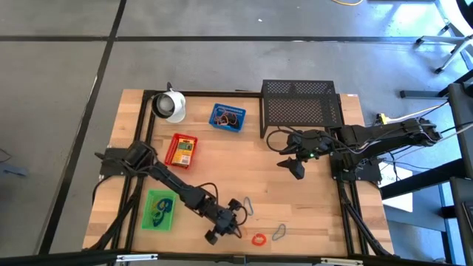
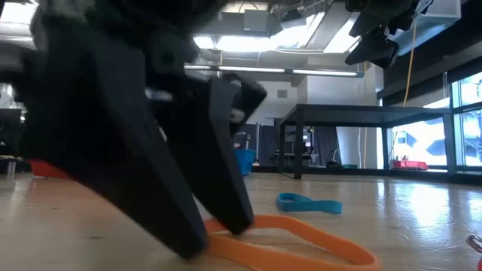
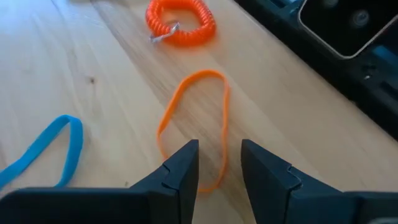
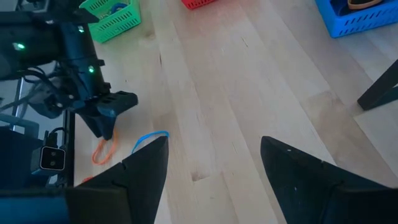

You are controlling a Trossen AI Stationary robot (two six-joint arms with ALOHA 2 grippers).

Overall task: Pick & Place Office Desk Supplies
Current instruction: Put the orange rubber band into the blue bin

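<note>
Orange band loop (image 3: pixel 194 124) lies flat — left hand (image 3: pixel 219 163) fingertips straddle its near end

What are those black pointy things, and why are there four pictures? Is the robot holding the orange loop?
They are robot fingers. Two dark arms work at a wooden table, and each ends in a two-finger gripper.

One picture looks down from above. One sits at table height. The other two come from little cameras on each arm's wrist.

The left gripper is down at the table's near edge, its fingers a little apart on either side of one end of an orange band. It has not closed on it, so nothing is held. Beside it lie a blue band and an orange coiled ring.

The right gripper waits open above the table, near a black mesh rack.

Farther back are a green tray, a red tray, a blue tray and a white cup.
</note>
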